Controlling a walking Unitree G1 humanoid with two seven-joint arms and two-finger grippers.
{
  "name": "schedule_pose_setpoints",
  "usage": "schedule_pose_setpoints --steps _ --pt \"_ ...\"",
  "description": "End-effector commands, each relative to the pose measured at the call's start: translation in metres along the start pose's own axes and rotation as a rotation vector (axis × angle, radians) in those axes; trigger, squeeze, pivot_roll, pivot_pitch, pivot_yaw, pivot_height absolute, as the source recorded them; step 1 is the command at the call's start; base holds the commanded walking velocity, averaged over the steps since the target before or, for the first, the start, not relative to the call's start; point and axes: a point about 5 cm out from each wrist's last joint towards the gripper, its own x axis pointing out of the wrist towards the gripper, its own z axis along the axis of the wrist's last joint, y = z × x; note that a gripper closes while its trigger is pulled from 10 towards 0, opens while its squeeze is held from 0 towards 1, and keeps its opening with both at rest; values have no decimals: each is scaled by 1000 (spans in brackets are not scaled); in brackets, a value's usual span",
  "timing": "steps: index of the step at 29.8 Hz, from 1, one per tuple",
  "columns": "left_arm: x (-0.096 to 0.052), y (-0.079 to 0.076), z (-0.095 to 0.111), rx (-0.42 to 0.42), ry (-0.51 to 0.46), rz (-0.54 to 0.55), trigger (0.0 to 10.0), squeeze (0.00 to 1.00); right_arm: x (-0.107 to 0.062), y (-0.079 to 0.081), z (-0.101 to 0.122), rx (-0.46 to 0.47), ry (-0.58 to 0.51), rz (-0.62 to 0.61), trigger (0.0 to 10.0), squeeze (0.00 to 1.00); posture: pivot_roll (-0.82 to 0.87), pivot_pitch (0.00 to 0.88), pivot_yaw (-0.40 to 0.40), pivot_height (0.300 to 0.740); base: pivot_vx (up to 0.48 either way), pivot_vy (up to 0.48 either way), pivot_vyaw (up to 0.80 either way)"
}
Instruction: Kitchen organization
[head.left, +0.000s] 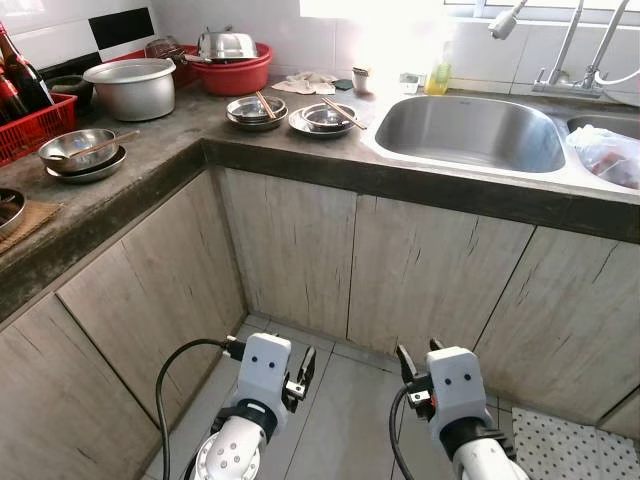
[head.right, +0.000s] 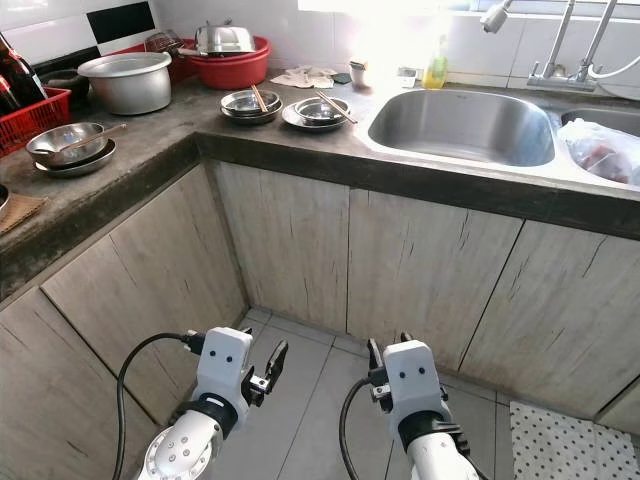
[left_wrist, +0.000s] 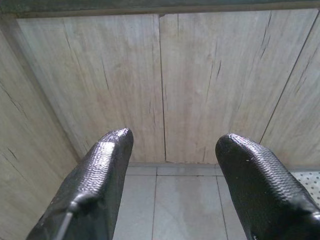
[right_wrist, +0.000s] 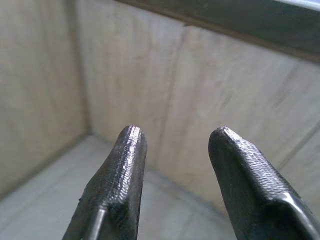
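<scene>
Closed cabinet doors (head.left: 300, 250) wall off the floor (head.left: 330, 400) corner.

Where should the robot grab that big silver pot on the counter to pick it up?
Probably by the rim. The big silver pot stands upright and lidded on the counter, with smooth rounded walls and no handles visible. Coming down from above, on its front side facing the counter edge, lets one gripper finger slip inside and one outside the thin lip once the lid is off. The red basin crowds its right.
</scene>
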Motion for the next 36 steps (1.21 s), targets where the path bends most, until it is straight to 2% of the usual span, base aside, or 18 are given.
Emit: schedule_pose_setpoints --steps 1,3,4,6,10,17,30,36 --pt "0 0 -1 -4 1 0 10000 0 -1 2 4 54 -27 32 10000 0 86 0 -11 740 0 0 0" --pt "0 -1 -2 -5 0 -2 10000 0 1 -1 7 50 -49 -8 10000 0 84 0 -8 740 0 0 0" --pt "0 -1 -2 3 1 3 10000 0 2 -3 10 90 -72 -10 10000 0 85 0 -9 740 0 0 0" --pt "1 0 -1 18 -4 14 10000 0 3 -4 12 106 -82 -3 10000 0 84 0 -8 740 0 0 0" --pt "2 -2 -2 19 -1 -2 10000 0 5 -1 17 69 -111 28 10000 0 84 0 -11 740 0 0 0" --pt "2 -3 -3 23 2 -5 10000 0 6 4 17 77 -112 69 10000 0 83 0 -17 740 0 0 800" --pt "3 -6 -5 24 6 -16 10000 0 10 3 16 59 -114 78 10000 0 82 0 -17 740 0 0 781" --pt "4 -6 -6 26 5 -17 10000 0 16 -1 16 54 -115 59 10000 0 83 0 -16 740 124 0 0"
